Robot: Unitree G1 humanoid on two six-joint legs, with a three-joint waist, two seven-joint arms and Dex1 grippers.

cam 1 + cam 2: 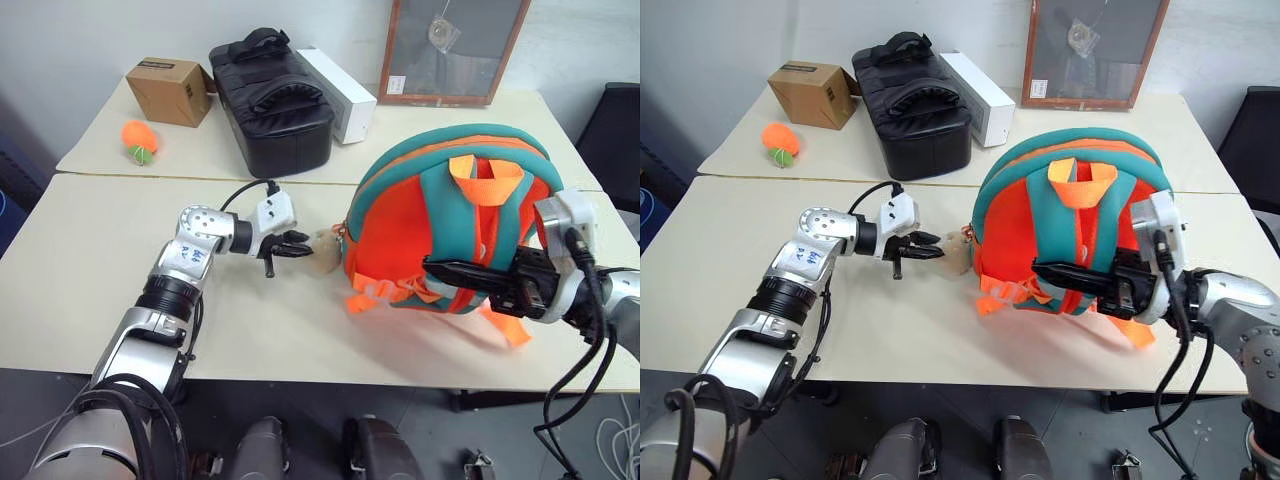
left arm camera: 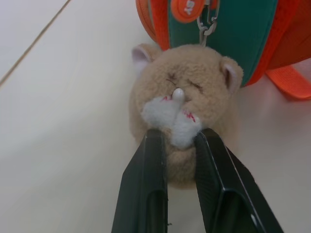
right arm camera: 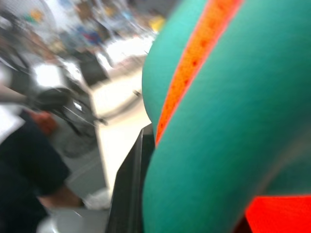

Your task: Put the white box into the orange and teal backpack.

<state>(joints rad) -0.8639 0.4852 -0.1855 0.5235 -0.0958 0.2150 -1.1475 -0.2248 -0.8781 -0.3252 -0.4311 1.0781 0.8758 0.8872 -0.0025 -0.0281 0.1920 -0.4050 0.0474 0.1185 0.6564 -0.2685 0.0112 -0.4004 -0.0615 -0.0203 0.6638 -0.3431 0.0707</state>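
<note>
Head views: the orange and teal backpack [image 1: 450, 225] stands upright on the near beige table [image 1: 120, 270]; a black duffel bag [image 1: 270, 95] occupies the far table.

Left wrist view: the left gripper [image 2: 176, 145] pinches the teddy bear charm [image 2: 187, 104].

Right wrist view: the right gripper [image 1: 445, 270] lies against a teal strap [image 3: 233, 121]; its state cannot be determined.

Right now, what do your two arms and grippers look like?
Left arm: silver segments, black joint rings, blue marks on the forearm. Both wrists carry white camera blocks fed by black cables. Left gripper and right gripper have black fingers.
</note>
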